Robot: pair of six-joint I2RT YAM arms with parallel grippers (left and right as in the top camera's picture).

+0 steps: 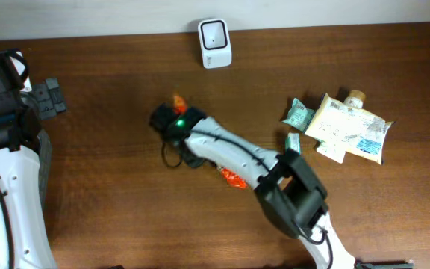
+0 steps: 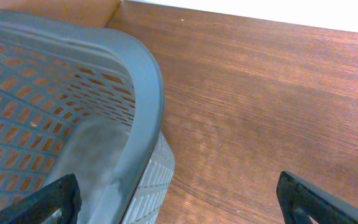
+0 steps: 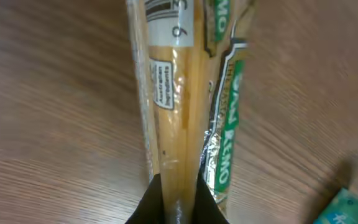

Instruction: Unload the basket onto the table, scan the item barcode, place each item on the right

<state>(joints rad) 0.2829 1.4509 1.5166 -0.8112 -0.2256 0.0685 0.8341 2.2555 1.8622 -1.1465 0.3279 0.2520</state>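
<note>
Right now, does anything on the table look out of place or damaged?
Nothing looks spilled or torn. The only untidy spot is the packets at the right side of the table, heaped overlapping at odd angles.

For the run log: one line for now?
right jaws shut on clear spaghetti packet | left jaws open over grey plastic basket | white barcode scanner untouched
</note>
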